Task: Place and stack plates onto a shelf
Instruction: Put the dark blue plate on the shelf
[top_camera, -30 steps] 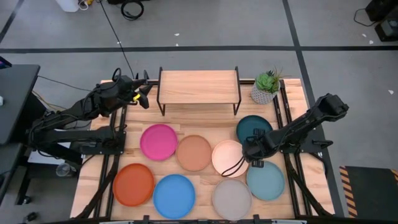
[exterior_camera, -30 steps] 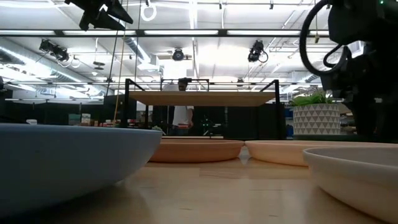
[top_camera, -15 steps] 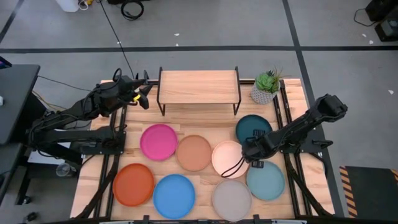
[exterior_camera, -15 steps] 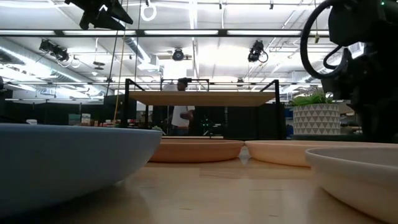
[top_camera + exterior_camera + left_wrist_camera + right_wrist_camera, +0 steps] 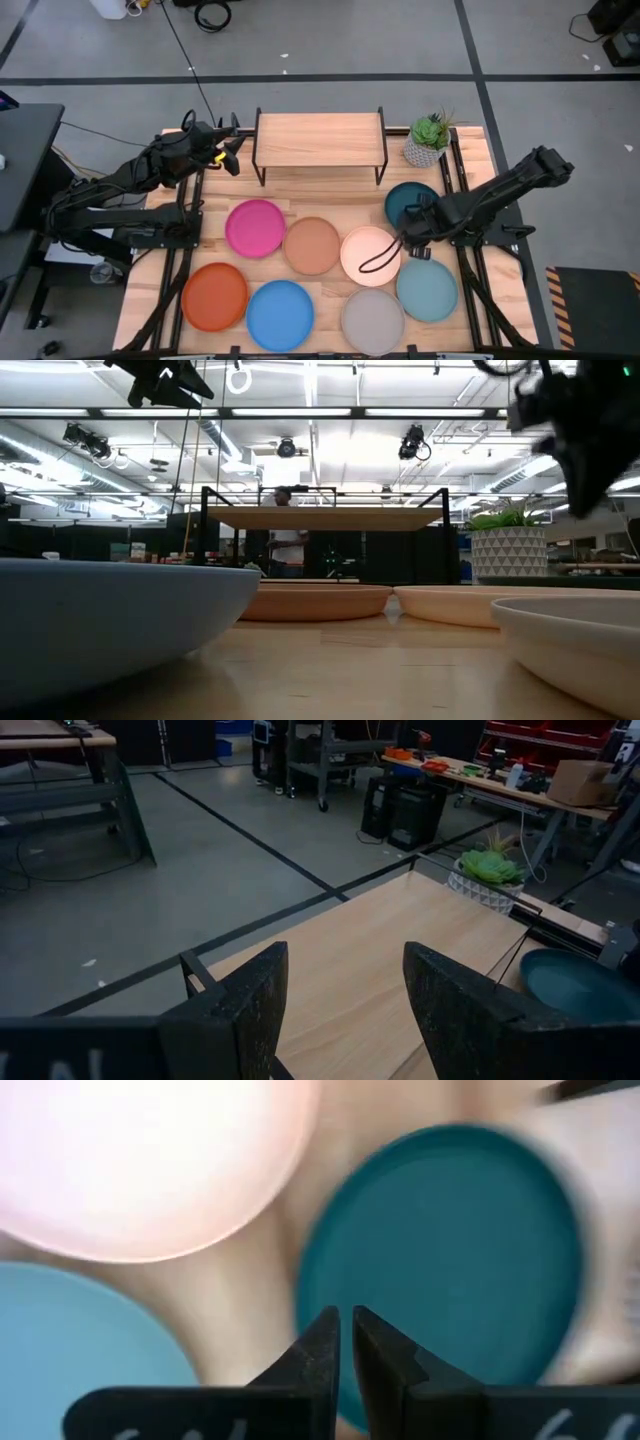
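Note:
Several round plates lie flat on the slatted table: pink (image 5: pixel 255 228), tan (image 5: pixel 312 245), cream (image 5: pixel 368 256), dark teal (image 5: pixel 410 203), orange (image 5: pixel 214 297), blue (image 5: pixel 280 315), pale grey (image 5: pixel 372 320) and light teal (image 5: pixel 428 290). The shelf (image 5: pixel 320 138) stands on its black legs at the far middle with nothing on top. My right gripper (image 5: pixel 411 224) is shut and holds nothing. It hangs over the gap between the cream and dark teal plates (image 5: pixel 450 1240). My left gripper (image 5: pixel 229 152) waits open just left of the shelf, above the table.
A potted plant (image 5: pixel 428 140) in a white pot stands right of the shelf at the far right. A dark cable loop (image 5: pixel 378 262) from my right arm hangs over the cream plate. A person (image 5: pixel 285 540) shows in the room beyond the shelf.
My right gripper has shut on nothing. It has then risen and swung from the cream plate's right rim toward the table's far right, ending over the near edge of the dark teal plate. The dark teal plate has shifted slightly to the right and away; the other plates have kept their places.

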{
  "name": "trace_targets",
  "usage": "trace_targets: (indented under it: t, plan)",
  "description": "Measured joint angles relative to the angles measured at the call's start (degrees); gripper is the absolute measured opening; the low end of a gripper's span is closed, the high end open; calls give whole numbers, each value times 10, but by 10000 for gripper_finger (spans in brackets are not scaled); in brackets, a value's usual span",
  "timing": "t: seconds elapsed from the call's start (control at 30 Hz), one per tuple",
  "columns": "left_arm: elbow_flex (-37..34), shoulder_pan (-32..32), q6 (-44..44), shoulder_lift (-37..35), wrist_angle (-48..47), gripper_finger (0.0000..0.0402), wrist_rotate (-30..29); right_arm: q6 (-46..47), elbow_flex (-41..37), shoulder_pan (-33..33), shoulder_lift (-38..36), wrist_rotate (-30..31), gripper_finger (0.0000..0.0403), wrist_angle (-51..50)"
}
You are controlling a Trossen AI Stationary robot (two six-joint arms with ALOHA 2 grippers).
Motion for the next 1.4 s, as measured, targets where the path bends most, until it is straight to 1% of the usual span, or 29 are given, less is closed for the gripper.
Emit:
trace_targets:
  t: [0.1, 0.17, 0.23, 0.33, 0.4, 0.53, 0.67, 0.73, 0.83, 0.97, 1.07, 1.2, 1.3, 1.4]
  plan:
    - [0, 0, 0, 0, 0, 208, 0, 19, 47, -1, -1, 44, 26, -53]
    - [0, 0, 0, 0, 0, 208, 0, 19, 61, -3, -4, 48, 23, -48]
    - [0, 0, 0, 0, 0, 208, 0, 15, 60, -4, -12, 28, 24, -9]
    - [0, 0, 7, 0, 0, 208, 0, 11, 24, -3, -24, -8, 35, 71]
    - [0, 0, 12, 0, 0, 208, 0, 19, -11, 0, -29, -26, 50, 106]
    - [0, 0, 11, 0, 0, 208, 0, 62, -77, 0, -34, -53, 97, 134]
    - [0, 0, 11, 0, -1, 208, 0, 55, -127, 0, -34, -85, 146, 182]
    - [0, 0, 11, 0, -2, 208, 0, 49, -145, 0, -34, -88, 166, 209]
    - [0, 0, 11, 0, -4, 208, 0, 46, -162, 0, -34, -87, 189, 222]
    - [0, 0, 9, 0, -14, 208, 0, 54, -175, -1, -34, -76, 206, 222]
    - [0, 0, 9, 0, -23, 208, 0, 54, -187, -1, -34, -74, 204, 230]
    - [0, 0, 9, 0, -28, 208, 0, 54, -213, -1, -33, -74, 184, 259]
    - [0, 0, 9, 0, -28, 208, 0, 54, -227, -1, -33, -72, 156, 267]
    - [0, 0, 9, 0, -28, 208, 0, 54, -231, -1, -33, -62, 114, 267]
